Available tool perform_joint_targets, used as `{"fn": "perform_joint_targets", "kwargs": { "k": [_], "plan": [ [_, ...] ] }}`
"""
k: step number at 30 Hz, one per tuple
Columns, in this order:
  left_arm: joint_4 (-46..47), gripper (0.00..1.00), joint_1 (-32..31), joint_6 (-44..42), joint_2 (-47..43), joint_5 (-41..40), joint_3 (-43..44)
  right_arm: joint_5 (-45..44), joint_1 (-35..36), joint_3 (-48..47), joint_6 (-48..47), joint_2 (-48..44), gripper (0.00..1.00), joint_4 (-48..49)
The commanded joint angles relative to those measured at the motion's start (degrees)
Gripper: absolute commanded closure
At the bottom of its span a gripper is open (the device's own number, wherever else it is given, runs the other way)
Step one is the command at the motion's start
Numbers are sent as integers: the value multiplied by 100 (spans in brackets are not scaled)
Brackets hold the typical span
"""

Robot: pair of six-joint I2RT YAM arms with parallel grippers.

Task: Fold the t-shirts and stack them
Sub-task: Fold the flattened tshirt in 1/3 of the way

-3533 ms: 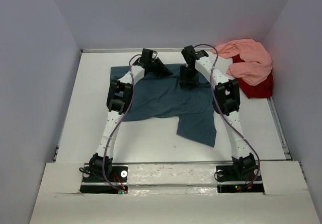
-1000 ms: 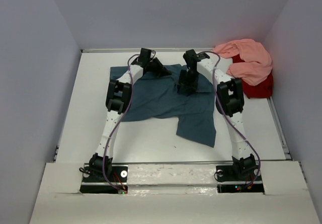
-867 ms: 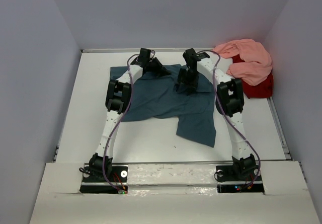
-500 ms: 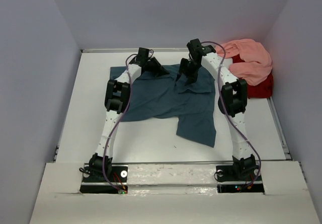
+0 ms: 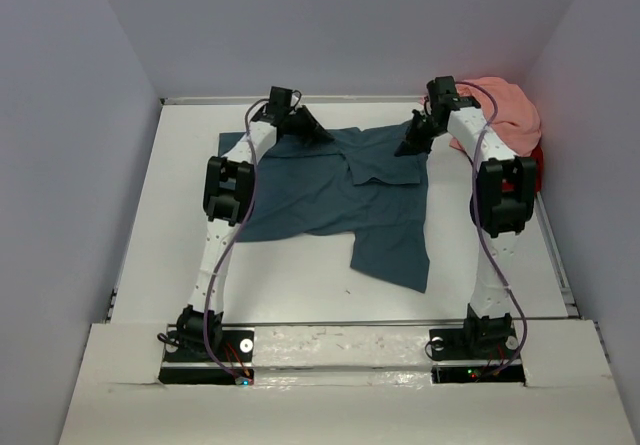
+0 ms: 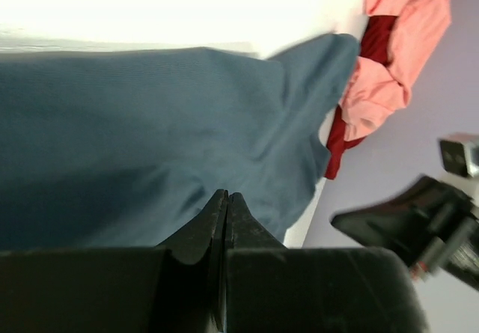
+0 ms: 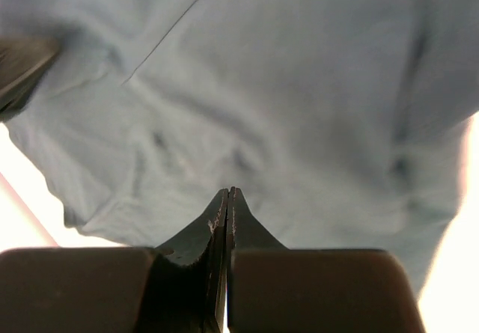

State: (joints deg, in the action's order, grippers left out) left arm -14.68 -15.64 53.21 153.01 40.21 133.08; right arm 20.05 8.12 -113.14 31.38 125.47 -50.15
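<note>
**A:** ok so where's the dark teal shirt at right now?

**B:** spread out in the middle of the tabletop, kinda rumpled. One flap hangs toward the near edge and there's a fold across the far part. Its far right corner comes up close to the other two shirts.

**A:** and those two?

**B:** bunched in the far right corner. The pink shirt is heaped on top of the red shirt, and only a bit of the red peeks out underneath.

**A:** what are the hands doing?

**B:** both are at the far edge of the teal one. The left hand is on its far left part, fingers squeezed together, and from the wrist view it looks like it's got nothing pinched at the tips. The right hand is at the far right part, fingers fully closed too, with teal fabric below the tips, so that looks empty as well.
</note>
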Motion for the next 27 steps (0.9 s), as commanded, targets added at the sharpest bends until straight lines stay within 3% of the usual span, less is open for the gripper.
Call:
{"fn": "perform_joint_targets", "kwargs": {
  "k": [1, 9, 19, 27],
  "plan": [
    [44, 92, 131, -205, -1018, 497, 25, 341, -178, 117, -429, -164, 100, 1085],
    [123, 92, 272, -250, -1572, 611, -106, 965, -425, -1051, -413, 803, 100, 1516],
    [-649, 92, 869, -961, -1906, 164, -827, 1106, -601, -903, -167, 1374, 100, 2667],
    [-458, 92, 1071, -1164, -2020, -39, -1273, 1054, -707, -1464, -132, 1875, 100, 2774]
  ]
}}
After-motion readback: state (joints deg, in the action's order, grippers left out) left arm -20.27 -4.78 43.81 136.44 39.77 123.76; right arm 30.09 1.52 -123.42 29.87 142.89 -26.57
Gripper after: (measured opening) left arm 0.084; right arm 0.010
